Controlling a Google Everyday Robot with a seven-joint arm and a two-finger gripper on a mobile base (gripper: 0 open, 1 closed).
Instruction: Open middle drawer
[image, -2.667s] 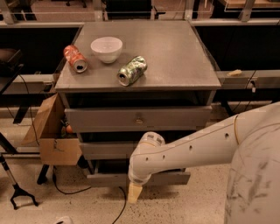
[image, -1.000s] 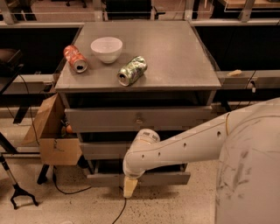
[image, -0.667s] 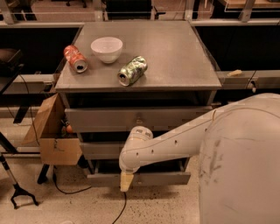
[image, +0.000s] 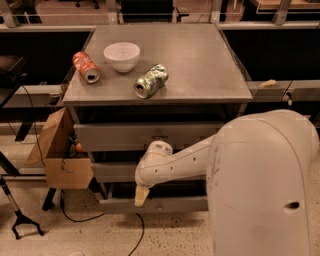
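The grey cabinet (image: 200, 60) has three drawers stacked in front. The middle drawer (image: 112, 171) is the medium-height grey front between the taller top drawer (image: 115, 136) and the slim bottom drawer (image: 170, 204). My white arm crosses it from the right and hides its knob. My gripper (image: 141, 196) hangs downward from the wrist (image: 156, 150), with its tan tip in front of the gap between the middle and bottom drawers. The top drawer's small knob (image: 160, 136) shows just above the wrist.
On the cabinet top lie a red can (image: 86, 66), a white bowl (image: 121, 55) and a green can (image: 151, 80). An open cardboard box (image: 60, 162) stands at the left of the cabinet. A black cable (image: 135, 235) and a black stand (image: 20, 222) are on the floor.
My arm has swung left, bringing the gripper at about the same height in towards the middle drawer. The arm's body now fills more of the right side. The drawers have not moved.
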